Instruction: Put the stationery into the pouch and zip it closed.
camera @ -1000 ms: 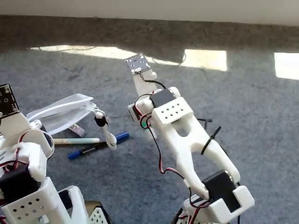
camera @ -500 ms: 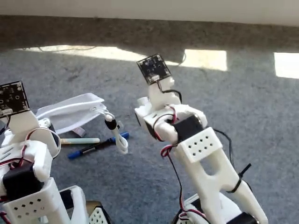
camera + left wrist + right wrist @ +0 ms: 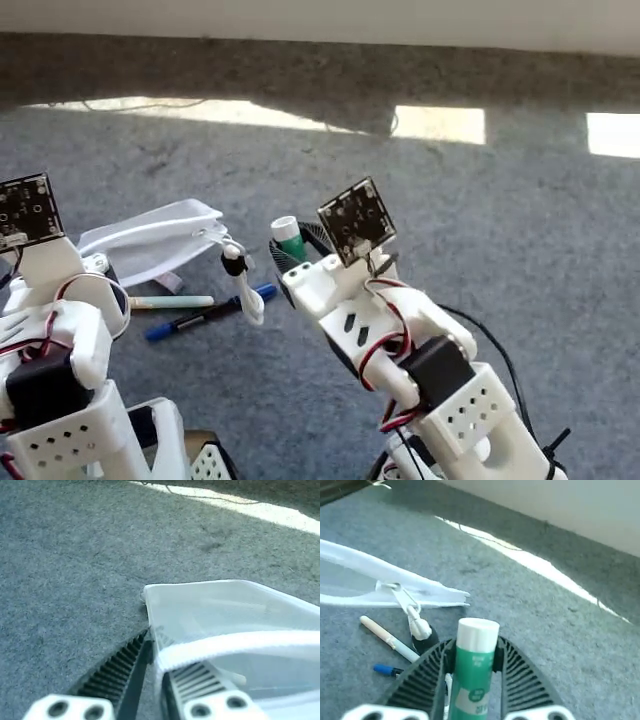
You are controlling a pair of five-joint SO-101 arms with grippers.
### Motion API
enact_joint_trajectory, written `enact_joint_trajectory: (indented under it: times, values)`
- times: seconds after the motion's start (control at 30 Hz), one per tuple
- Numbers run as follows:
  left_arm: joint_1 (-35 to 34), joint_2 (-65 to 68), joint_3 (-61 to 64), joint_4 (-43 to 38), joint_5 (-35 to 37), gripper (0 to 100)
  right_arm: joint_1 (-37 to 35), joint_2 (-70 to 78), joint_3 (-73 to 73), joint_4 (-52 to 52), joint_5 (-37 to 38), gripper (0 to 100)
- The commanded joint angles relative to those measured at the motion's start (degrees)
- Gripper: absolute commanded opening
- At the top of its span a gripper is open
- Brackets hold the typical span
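A white mesh pouch (image 3: 150,238) is held up over the grey carpet, its mouth partly unzipped, with a black zipper pull and white strap (image 3: 238,272) at its near end. My left gripper (image 3: 157,672) is shut on the pouch's (image 3: 225,615) edge. My right gripper (image 3: 472,647) is shut on a green glue stick (image 3: 472,675) with a white cap, held upright above the carpet just right of the zipper pull (image 3: 420,628). From above, the glue stick (image 3: 290,238) stands in the right gripper (image 3: 293,252). A pale pen (image 3: 165,301) and a blue-capped pen (image 3: 208,314) lie beside the pouch.
Sunlit patches (image 3: 440,125) cross the carpet at the back, below a pale wall. A thin cable (image 3: 485,539) lies along the far carpet. Open carpet stretches to the right of the right arm (image 3: 420,370).
The right arm has drawn back toward its base and swung its wrist up; the glue stick now shows in its gripper. The pouch and left arm shifted slightly at first, then held.
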Motion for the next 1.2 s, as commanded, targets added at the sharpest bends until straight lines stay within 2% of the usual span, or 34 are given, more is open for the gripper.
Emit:
enact_joint_trajectory:
  times: [0.0,0.3,0.57,0.83,1.17]
  values:
    - [1.3,-0.6,-0.2,-2.3,0.4,1,-3.1,-5.1,1.5,-3.7,-0.5,0.5]
    - [1.3,-0.6,-0.4,-2.3,0.4,1,-11.5,-16.7,10.3,-15.2,-0.6,0.5]
    - [1.3,-0.6,-0.4,-2.3,0.4,1,-16.9,-22.6,22.5,-39.8,-0.3,0.5]
    - [1.3,-0.6,-0.2,-2.3,0.4,1,-18.3,-14.2,26.1,-61.2,-0.3,0.5]
    - [1.3,-0.6,-0.2,-2.3,0.4,1,-18.2,7.9,23.9,-87.8,-0.3,0.5]
